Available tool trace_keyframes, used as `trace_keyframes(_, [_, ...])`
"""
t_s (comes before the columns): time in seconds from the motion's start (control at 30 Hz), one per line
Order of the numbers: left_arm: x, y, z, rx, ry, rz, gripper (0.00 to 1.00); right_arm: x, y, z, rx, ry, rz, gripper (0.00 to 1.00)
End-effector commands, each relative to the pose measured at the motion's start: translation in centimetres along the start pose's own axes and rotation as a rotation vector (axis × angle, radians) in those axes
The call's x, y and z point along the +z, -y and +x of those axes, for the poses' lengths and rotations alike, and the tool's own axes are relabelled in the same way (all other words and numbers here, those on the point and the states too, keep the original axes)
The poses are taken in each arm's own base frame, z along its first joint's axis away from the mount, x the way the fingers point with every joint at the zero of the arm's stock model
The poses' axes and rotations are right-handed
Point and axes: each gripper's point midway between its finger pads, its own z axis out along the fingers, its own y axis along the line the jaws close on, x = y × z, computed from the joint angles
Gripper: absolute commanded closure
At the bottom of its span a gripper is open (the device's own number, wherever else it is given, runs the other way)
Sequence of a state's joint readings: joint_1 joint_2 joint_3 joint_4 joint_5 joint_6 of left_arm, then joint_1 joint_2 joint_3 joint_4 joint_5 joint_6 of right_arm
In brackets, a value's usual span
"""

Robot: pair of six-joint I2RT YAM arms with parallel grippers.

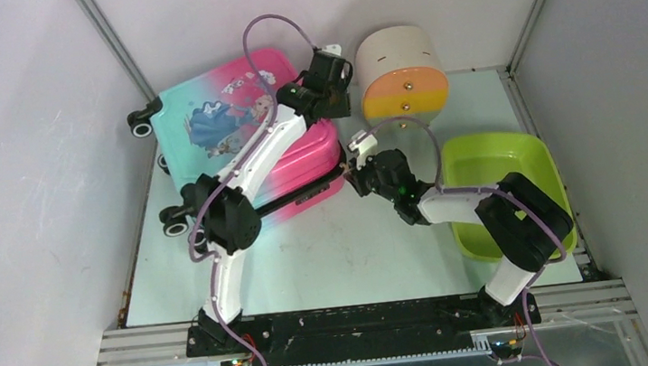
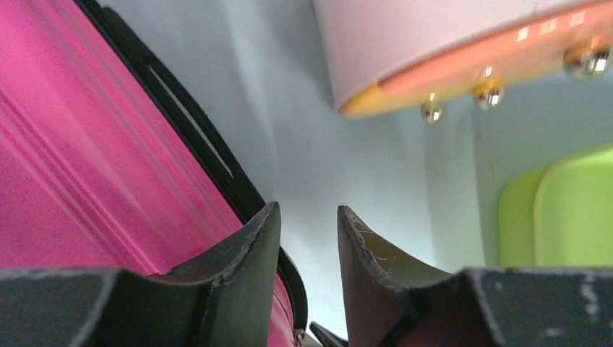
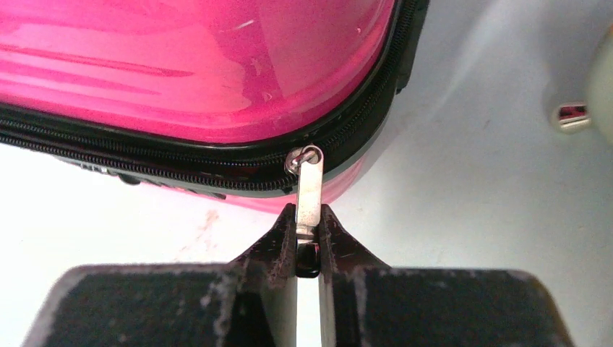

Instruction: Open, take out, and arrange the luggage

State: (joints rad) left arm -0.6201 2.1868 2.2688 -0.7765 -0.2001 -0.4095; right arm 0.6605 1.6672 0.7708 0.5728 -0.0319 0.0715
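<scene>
The suitcase [image 1: 185, 148], a child's hard-shell case fading from teal to pink with a cartoon princess print, lies flat on the far-left part of the table [image 1: 337, 254]. Its black wheels [image 1: 143, 125] point toward the left wall and its pink end faces the middle of the table. From above, the two shells appear to sit together.

The right gripper [image 3: 308, 217] is at the near pink corner of the case. Its fingers are clenched on the metal zipper pull [image 3: 309, 184], which stands straight out from the slider on the black zipper track [image 3: 144, 155]. The pull's free end is pinched between the two pads.

The left arm reaches across the top of the case. The left gripper [image 2: 309, 211] hangs off the far pink edge with its fingers parted, leaving a narrow gap with nothing in it. In its wrist view the pink shell and black trim fill the left side, just beside one finger (whether they touch cannot be told).

A beige cylinder [image 1: 399, 70] with an orange-and-yellow face lies on its side near the far pink corner of the case, close to the left gripper. A lime-green tray [image 1: 492, 174] sits on the right side of the table, with the right arm's elbow over its near edge.
</scene>
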Motion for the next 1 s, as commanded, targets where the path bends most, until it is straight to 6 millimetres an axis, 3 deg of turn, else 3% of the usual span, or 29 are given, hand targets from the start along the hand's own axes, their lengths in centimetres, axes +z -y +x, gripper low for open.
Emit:
trace_keyframes(0.0, [-4.6, -5.5, 9.4, 0.103, -0.306, -0.177, 0.58, -2.2, -4.7, -6.3, 0.028, 0.2, -0.071, 1.0])
trace_keyframes(0.33, [-12.9, -10.6, 17.9, 0.074, -0.349, -0.212, 0.6, -6.1, -13.8, -3.7, 0.016, 0.177, -0.114, 1.0])
trace_keyframes(0.43, [-15.8, -12.4, 18.9, 0.058, -0.307, -0.229, 0.6, -7.6, -17.2, -2.9, -0.012, 0.173, -0.159, 1.0])
trace_keyframes(0.5, [-17.3, -13.5, 20.7, 0.047, -0.321, -0.24, 0.6, -8.3, -18.8, -2.6, -0.024, 0.174, -0.182, 1.0])
trace_keyframes(0.63, [-20.1, -14.1, 21.2, -0.011, -0.261, -0.212, 0.59, -9.7, -21.6, -2.5, -0.006, 0.189, -0.232, 1.0])
trace_keyframes(0.7, [-20.6, -14.7, 21.2, -0.023, -0.232, -0.221, 0.58, -9.9, -22.0, -2.6, -0.003, 0.192, -0.237, 1.0])
trace_keyframes(0.77, [-20.8, -15.4, 21.5, -0.026, -0.233, -0.243, 0.57, -9.4, -21.2, -2.7, -0.021, 0.193, -0.203, 1.0])
trace_keyframes(0.93, [-20.3, -17.1, 23.5, -0.018, -0.283, -0.302, 0.57, -7.8, -16.5, -3.9, -0.052, 0.189, -0.124, 1.0])
trace_keyframes(0.97, [-20.2, -17.6, 24.1, -0.019, -0.297, -0.315, 0.57, -7.7, -16.4, -3.8, -0.059, 0.179, -0.144, 1.0])
